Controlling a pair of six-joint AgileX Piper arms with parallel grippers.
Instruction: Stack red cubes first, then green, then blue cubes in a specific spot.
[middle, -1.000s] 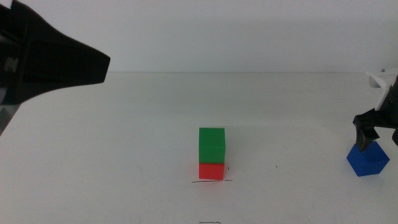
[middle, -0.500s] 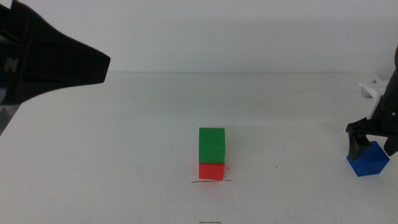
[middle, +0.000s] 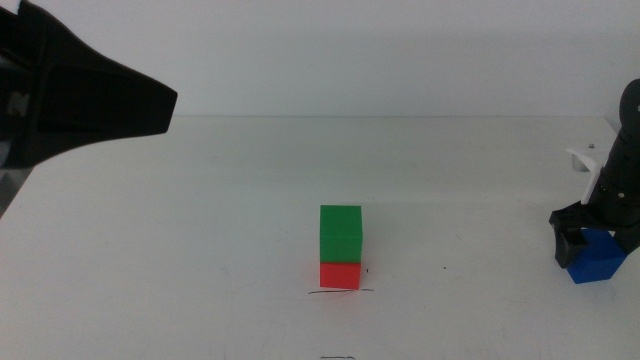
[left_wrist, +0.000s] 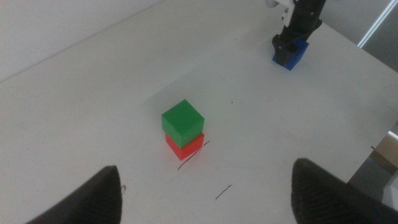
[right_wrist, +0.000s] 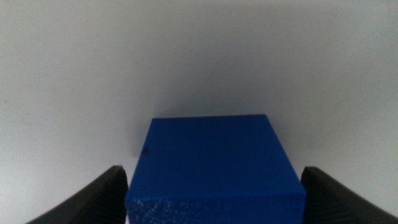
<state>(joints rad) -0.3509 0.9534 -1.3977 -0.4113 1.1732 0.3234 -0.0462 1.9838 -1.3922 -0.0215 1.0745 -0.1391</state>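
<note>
The green cube (middle: 340, 236) sits squarely on the red cube (middle: 340, 275) near the table's middle; both also show in the left wrist view, green cube (left_wrist: 183, 122) over red cube (left_wrist: 185, 146). The blue cube (middle: 598, 263) rests on the table at the far right. My right gripper (middle: 592, 250) has come down over it, open, with a jaw on each side of the blue cube (right_wrist: 214, 168) and close to its faces. My left gripper (left_wrist: 208, 199) hangs open, high above the table, its arm (middle: 70, 90) at the upper left.
A thin pen line (middle: 340, 292) marks the table just in front of the stack, with another short stroke (left_wrist: 224, 191) nearer the front edge. The table's right edge (left_wrist: 373, 59) runs to the right of the blue cube.
My right gripper has dropped lower around the blue cube, which now shows less between the jaws. The stack and the left arm have not moved.
</note>
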